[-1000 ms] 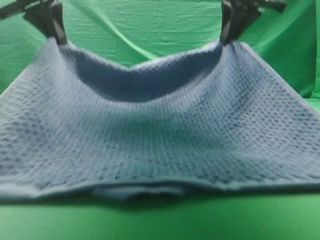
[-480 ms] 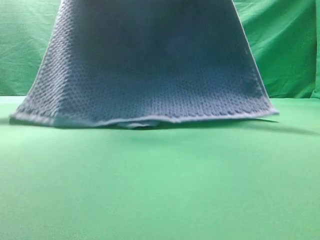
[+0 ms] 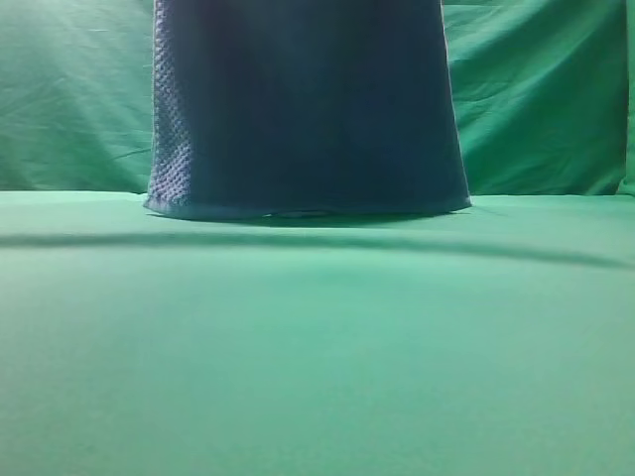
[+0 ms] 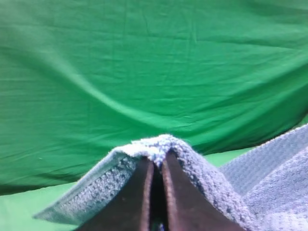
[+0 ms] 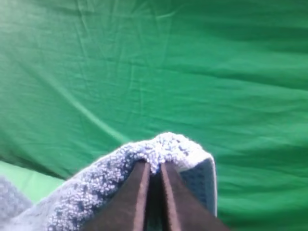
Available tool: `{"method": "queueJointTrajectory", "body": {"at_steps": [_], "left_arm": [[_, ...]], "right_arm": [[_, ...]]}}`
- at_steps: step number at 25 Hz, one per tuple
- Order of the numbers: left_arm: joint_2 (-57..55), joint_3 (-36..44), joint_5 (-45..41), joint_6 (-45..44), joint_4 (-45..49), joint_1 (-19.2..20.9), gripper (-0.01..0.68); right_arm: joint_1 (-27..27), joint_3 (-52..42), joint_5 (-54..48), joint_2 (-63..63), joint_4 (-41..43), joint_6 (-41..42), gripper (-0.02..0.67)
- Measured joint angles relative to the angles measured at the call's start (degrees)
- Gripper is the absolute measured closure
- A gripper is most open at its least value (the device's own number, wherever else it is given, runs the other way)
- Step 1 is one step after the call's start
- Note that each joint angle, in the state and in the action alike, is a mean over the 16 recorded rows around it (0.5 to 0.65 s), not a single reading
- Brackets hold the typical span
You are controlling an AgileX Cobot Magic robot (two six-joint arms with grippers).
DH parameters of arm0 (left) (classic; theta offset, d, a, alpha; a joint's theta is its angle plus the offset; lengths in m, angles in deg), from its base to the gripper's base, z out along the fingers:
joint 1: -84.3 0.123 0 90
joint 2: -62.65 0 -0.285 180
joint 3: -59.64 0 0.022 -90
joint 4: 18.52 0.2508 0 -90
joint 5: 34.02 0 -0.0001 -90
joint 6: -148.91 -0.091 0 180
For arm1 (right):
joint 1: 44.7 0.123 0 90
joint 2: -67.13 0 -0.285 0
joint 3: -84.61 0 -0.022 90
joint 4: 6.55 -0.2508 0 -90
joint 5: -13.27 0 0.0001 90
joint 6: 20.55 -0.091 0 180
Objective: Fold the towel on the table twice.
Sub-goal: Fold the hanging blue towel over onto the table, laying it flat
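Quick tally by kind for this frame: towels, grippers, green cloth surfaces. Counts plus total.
Towels: 1, the blue-grey waffle towel, hanging with its lower edge at the table.
Grippers: 2, left gripper and right gripper, each shut on a towel edge.
Green cloth surfaces: 2, the table and the wrinkled backdrop cloth.
Total: 5

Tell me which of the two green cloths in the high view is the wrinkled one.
The backdrop cloth, hanging upright behind the towel, is the wrinkled one, creased all over. The table cloth lies flat and smooth in front.
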Motion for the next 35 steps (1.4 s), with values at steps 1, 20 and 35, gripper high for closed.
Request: {"method": "queueJointTrajectory", "body": {"at_steps": [1,20,35], "left_arm": [[0.0,0.0,-0.6,-0.2,0.1,0.0,0.673],[3.2,0.2,-19.9,0.7,3.8,0.0,0.673],[14.8,19.1,-19.8,1.7,4.8,0.1,0.673]], "right_arm": [[-0.1,0.0,-1.0,0.1,0.1,0.0,0.649],[-2.0,-5.5,-24.3,10.2,2.5,-1.7,0.649],[-1.8,-30.6,-19.9,26.2,2.8,-2.0,0.649]]}}
